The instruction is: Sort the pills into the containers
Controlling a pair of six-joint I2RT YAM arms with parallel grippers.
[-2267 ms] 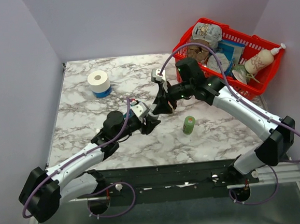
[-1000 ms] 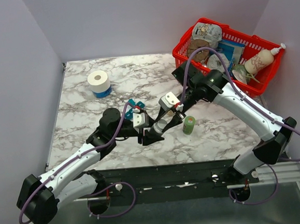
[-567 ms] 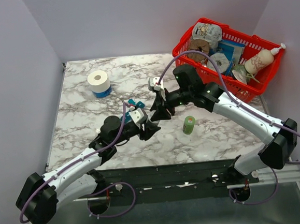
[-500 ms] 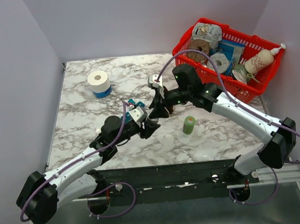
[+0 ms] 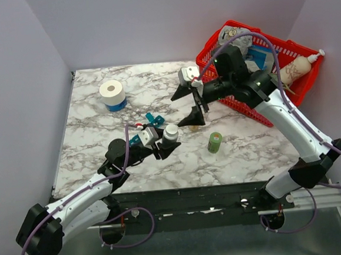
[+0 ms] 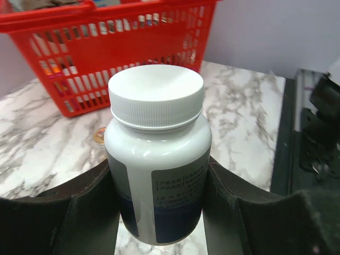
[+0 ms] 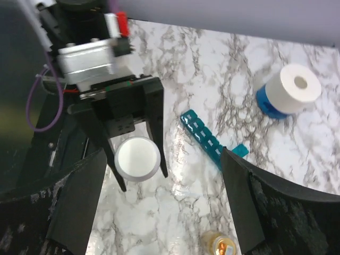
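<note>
Standing upright between the dark fingers of the left gripper (image 6: 156, 212), the white pill bottle (image 6: 155, 159) is clamped by its lower body over the near middle of the marble table (image 5: 93, 122). Its ribbed white cap (image 6: 155, 90) is seen in place. Half a second ago the right gripper (image 5: 187, 105) was pressed in against this bottle. It is now lifted clear, above and beyond the bottle, with its jaws spread wide and nothing between them, so the bottle is left to the left gripper alone.

Whether the cap was loosened in that contact cannot be told; it sits flush, and no loose pill is seen anywhere. The task is therefore judged to be at its opening step, with the sorting itself not begun.

A green bottle (image 5: 215, 142) is stood on the marble to the right, unmoved across the earlier pictures. Just beyond the left wrist the teal pill organiser (image 7: 204, 139) is laid flat, near the bottle but apart from it, with one end lid apparently flipped open. Farther back, the toilet roll (image 5: 112, 93) on its blue base and the red wire basket (image 6: 53, 13) are found where they were.
</note>
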